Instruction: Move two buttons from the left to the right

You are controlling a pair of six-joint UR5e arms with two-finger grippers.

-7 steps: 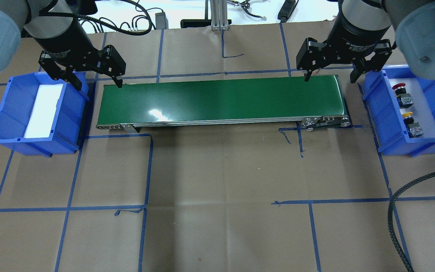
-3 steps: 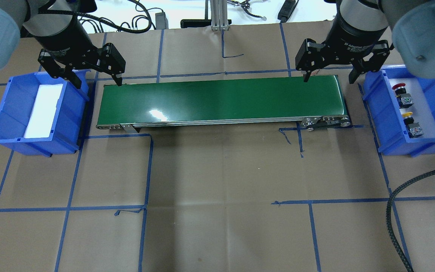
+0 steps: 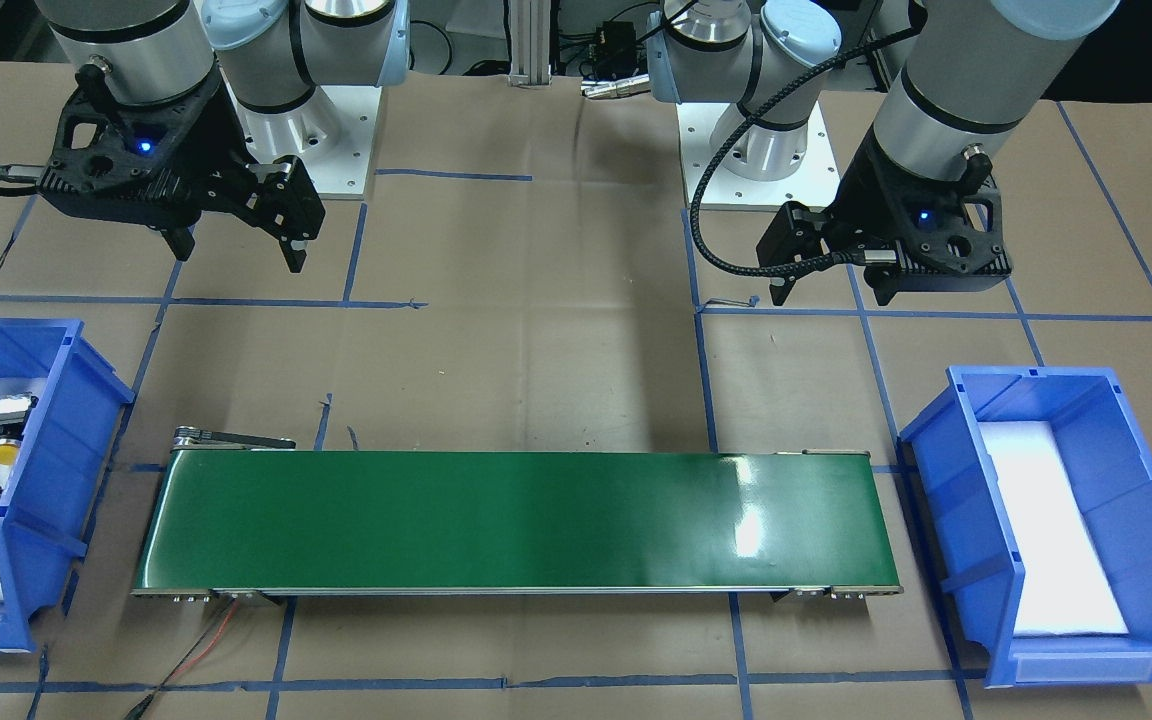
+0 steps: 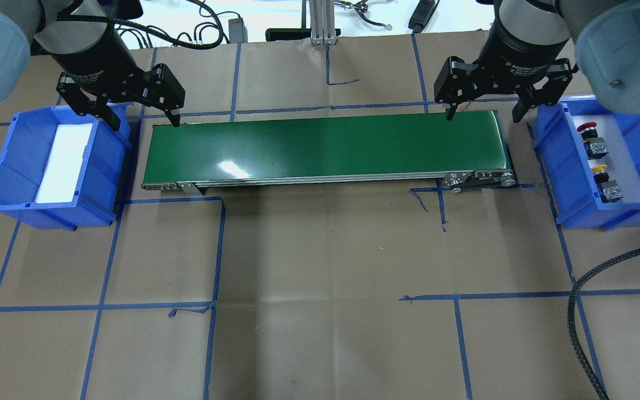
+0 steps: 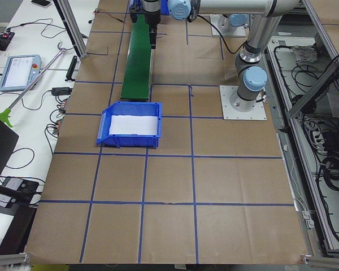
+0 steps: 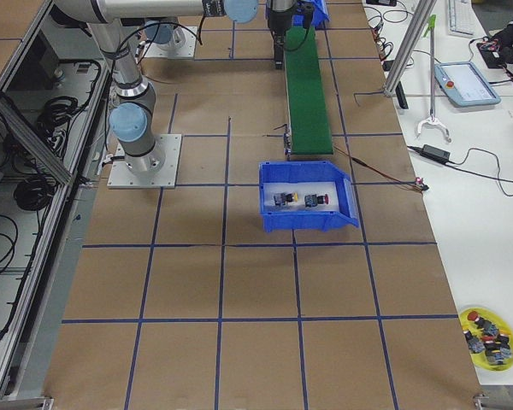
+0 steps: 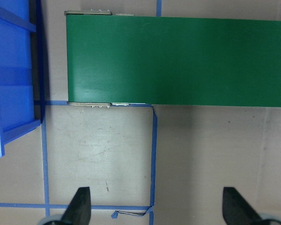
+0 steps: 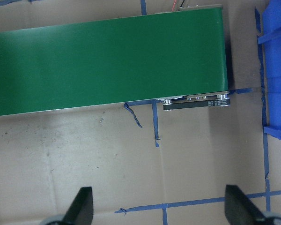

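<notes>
White print reading "2F Adaptive" is made out on the black body of the right hand (image 4: 483, 118); the print on the left hand (image 4: 145, 123) is too blurred to be read. The fingers of both hands are spread wide, with nothing held between them. Both are held above the table (image 4: 325, 250) on the robot's side of the green conveyor belt (image 4: 325, 147), one near each end. The red-capped button (image 4: 591, 136) and the yellow-capped button (image 4: 604, 180) are laid on their sides, apart from each other, inside the right blue bin (image 4: 550, 166). The left blue bin (image 4: 103, 166) is seen at the belt's other end. Compared with a second ago, both hands are shifted only very slightly, and the buttons are unmoved.
</notes>
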